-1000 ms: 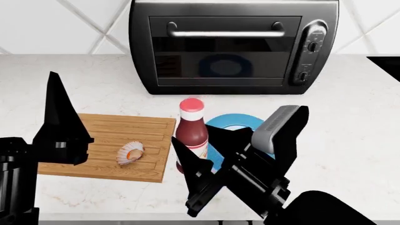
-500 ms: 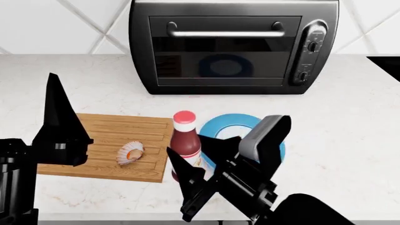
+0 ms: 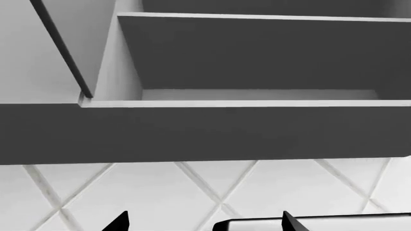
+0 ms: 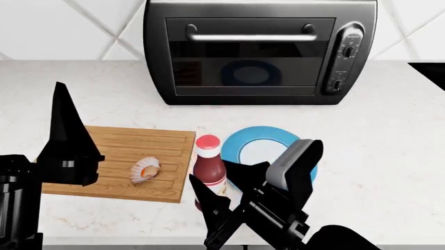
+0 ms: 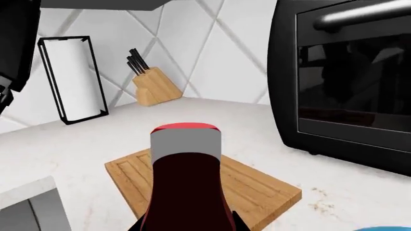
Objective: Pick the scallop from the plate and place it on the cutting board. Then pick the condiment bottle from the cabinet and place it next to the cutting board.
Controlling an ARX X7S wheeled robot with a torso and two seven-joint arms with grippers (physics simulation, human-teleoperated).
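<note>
right gripper (image 4: 217, 194) is clamped on the condiment bottle (image 4: 208, 167) just beside the cutting board (image 4: 118, 161); advise seating it flat before release.

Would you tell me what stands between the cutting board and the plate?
The condiment bottle, held by the right gripper, stands between the cutting board and plate, as the head view shows.

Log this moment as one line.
right hand: grips red-capped dark-red condiment bottle | pink ribbed scallop: on wooden cutting board | left hand: empty
</note>
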